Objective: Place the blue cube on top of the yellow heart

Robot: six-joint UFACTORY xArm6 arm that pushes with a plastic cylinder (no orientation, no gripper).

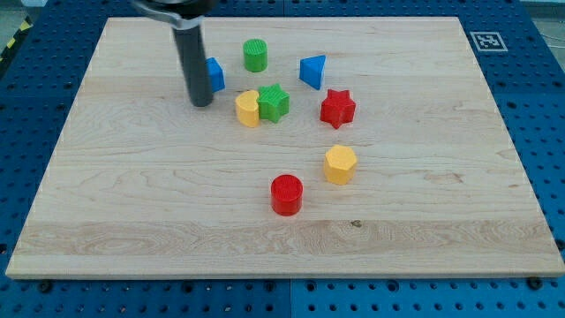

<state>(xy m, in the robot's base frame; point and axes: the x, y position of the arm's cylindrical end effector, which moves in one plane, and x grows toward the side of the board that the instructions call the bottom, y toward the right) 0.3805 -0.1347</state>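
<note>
Pale wood board [424,238] lies on a blue perforated table [538,106], you see. No pincer: my tip [201,102] sits bare, touching the blue cube [214,74] at its left. The yellow heart [248,109] lies near, at the view's right, against the green star [274,102].

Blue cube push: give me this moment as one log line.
my tip touching blue cube's left side | yellow heart right of tip, against green star | cube not yet at heart
</note>
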